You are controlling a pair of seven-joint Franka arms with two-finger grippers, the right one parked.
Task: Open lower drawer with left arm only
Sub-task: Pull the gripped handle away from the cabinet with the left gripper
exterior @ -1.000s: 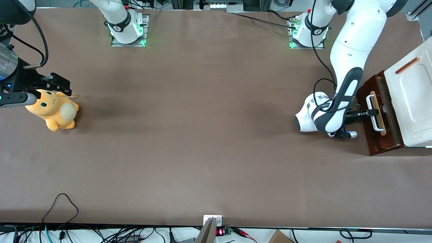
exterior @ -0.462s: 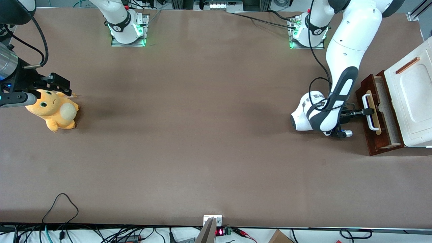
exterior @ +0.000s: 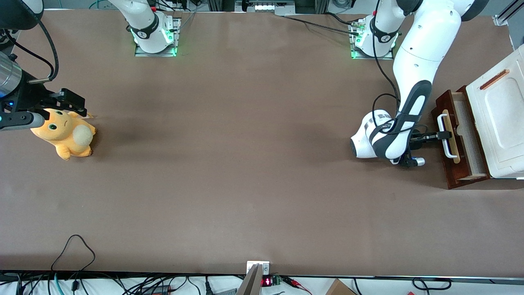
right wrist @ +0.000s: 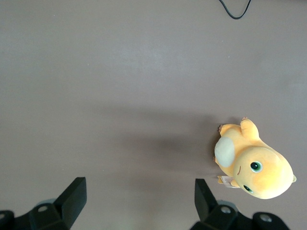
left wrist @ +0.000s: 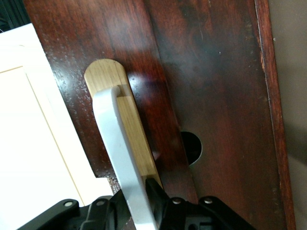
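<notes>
The lower drawer (exterior: 464,139) stands pulled partway out of the white cabinet (exterior: 501,119) at the working arm's end of the table, its light wood inside showing. Its dark red-brown front (left wrist: 211,91) carries a white bar handle (left wrist: 120,143) on a pale wood strip (left wrist: 136,139). The left arm (exterior: 413,82) reaches down in front of the drawer. Its gripper (exterior: 444,135) is shut on the white bar handle (exterior: 446,136), with a black finger (left wrist: 165,196) pressed against each side of the bar.
An orange plush toy (exterior: 65,133) lies toward the parked arm's end of the table. The brown table mat (exterior: 245,164) spreads between it and the cabinet. A cable loop (exterior: 73,250) lies near the front edge.
The gripper has drawn the handle away from the cabinet, and the lower drawer has slid farther out, showing more of its light wood inside.
</notes>
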